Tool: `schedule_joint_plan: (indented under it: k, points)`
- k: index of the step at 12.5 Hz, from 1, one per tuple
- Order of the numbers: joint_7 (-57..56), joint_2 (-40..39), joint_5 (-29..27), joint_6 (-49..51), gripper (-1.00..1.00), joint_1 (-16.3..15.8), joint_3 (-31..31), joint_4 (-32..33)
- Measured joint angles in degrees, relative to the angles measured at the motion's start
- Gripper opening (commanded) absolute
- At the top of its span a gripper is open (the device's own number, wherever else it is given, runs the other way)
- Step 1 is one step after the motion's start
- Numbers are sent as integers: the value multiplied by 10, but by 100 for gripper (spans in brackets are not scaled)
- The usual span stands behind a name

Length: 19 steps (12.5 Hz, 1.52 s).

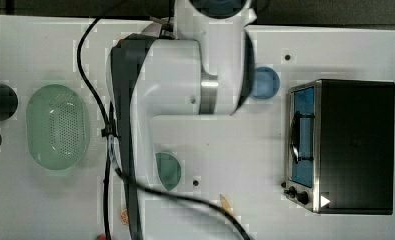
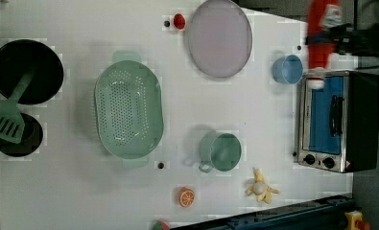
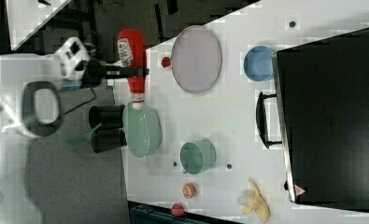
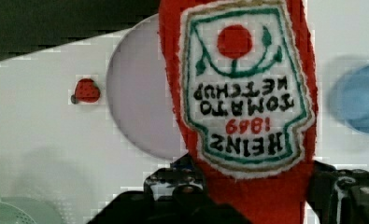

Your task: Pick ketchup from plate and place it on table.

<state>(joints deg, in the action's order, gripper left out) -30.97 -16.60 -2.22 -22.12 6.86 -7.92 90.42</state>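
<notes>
Ketchup [image 3: 133,65]: plush toy bottle, red, with a stitched white Heinz label and a white cap. It is held in the air in the claw [image 3: 126,71], clear of the plate [image 3: 196,58] and high above the tabletop [image 3: 229,112].

Claw: part-open, its jaws clamped across the bottle's middle, just below the label in the wrist view.

Handling, by my judgement: light, soft and squashable, fuzzy enough not to slip, nothing to break. A hold across the mid-body suits it; the narrower cap end would flop.

Plate: pale lilac, bare, with a small red strawberry-like toy [image 3: 166,61] just beside its rim and a blue bowl [image 3: 258,63] near it.

Placement: any bare white patch of tabletop should serve; laid down it will likely rest on its side.
</notes>
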Motion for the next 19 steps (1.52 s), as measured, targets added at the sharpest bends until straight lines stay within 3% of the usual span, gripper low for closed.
schedule_joint_plan:
  k: [3,8,13,16,19]
  points:
    - [3,47,-19,24,16,12,22,14]
    - [28,108,-19,20,16,34,48,166]
    - [64,149,-14,-75,16,37,34,333]
    - [85,163,40,-169,16,28,18,401]
    - [111,152,48,-231,16,24,13,460]
